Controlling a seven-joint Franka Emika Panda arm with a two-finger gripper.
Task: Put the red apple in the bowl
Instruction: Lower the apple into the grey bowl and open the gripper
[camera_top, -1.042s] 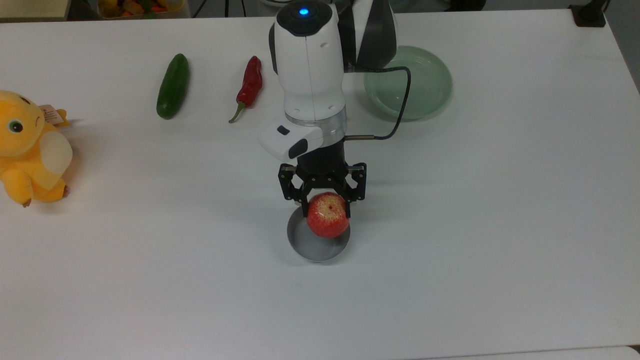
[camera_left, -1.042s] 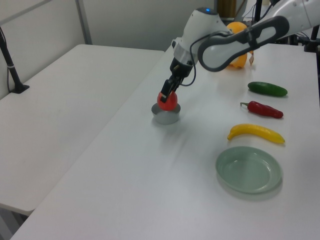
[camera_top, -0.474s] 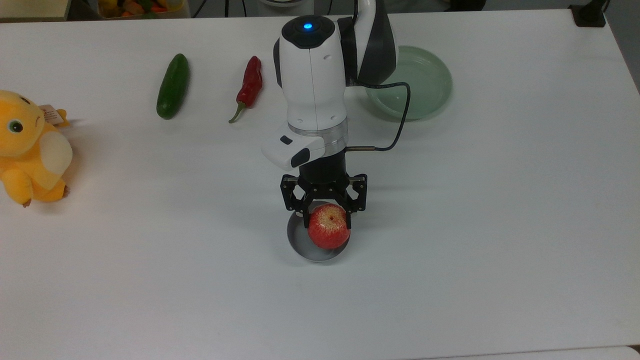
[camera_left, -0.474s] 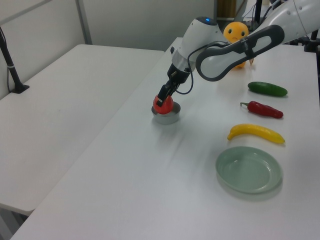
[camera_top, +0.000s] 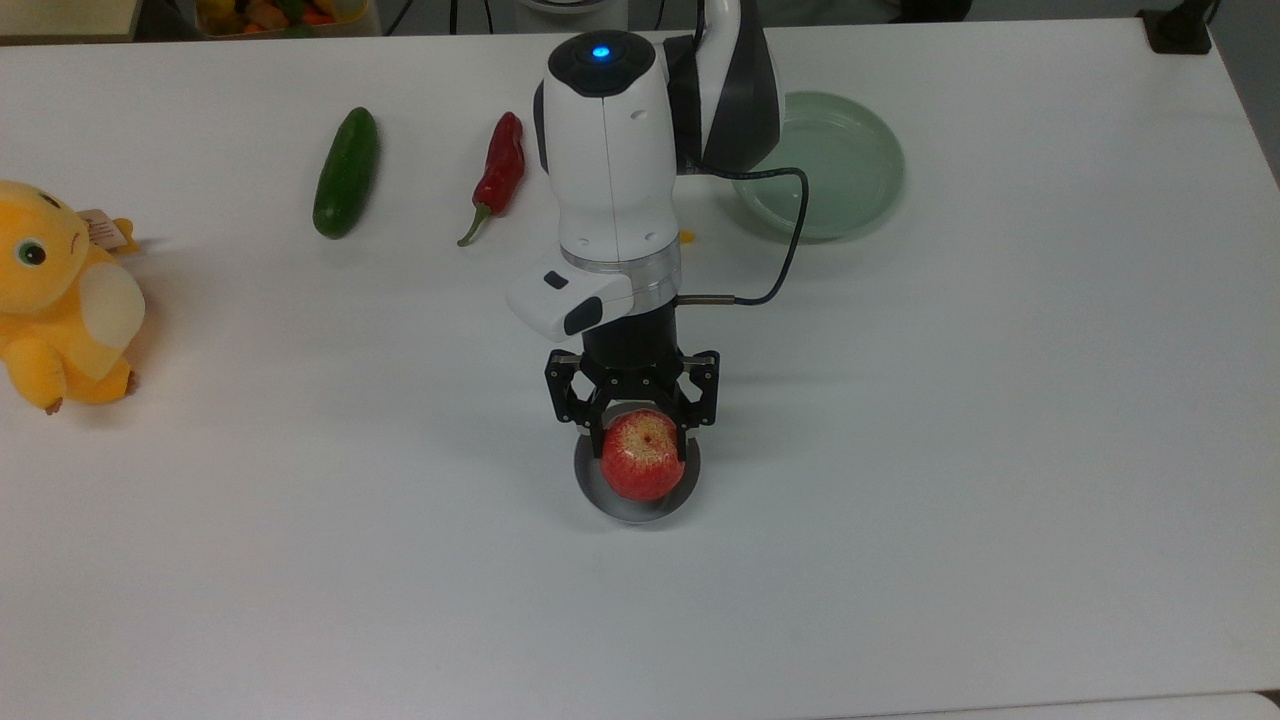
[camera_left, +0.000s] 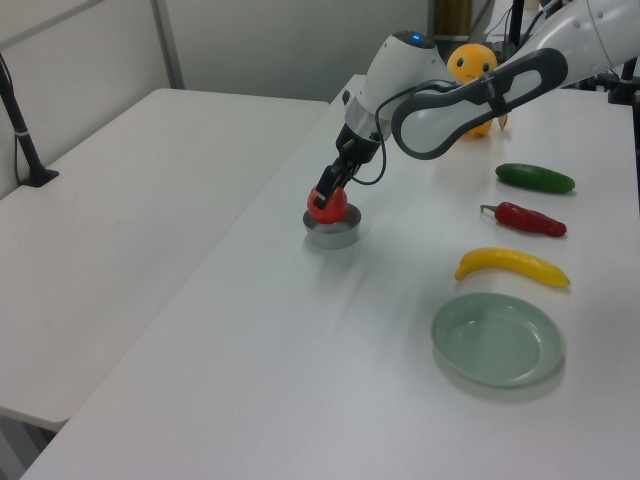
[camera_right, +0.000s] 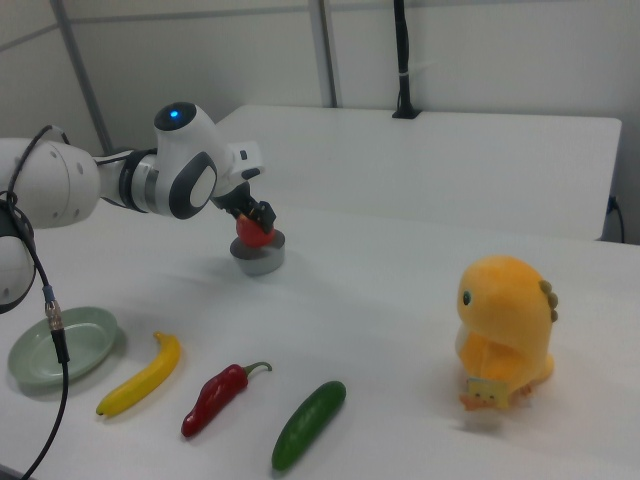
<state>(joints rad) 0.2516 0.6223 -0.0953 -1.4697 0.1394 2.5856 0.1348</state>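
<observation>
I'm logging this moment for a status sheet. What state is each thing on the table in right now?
red apple: gripped by the tool, sitting low in the bowl's mouth.
bowl: upright, under the apple.
tool: shut on the apple.
plate: upright, nothing in it.
banana: lying flat, untouched.
chilli pepper: lying flat.
cucumber: lying flat.
plush toy: sitting upright, apart from the rest.

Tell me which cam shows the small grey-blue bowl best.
Top view: the small round grey-blue bowl shows its rim and some inner floor below the round red apple held by the claw. Left view shows its side wall; right view shows a side wall too, interior partly hidden.
</observation>
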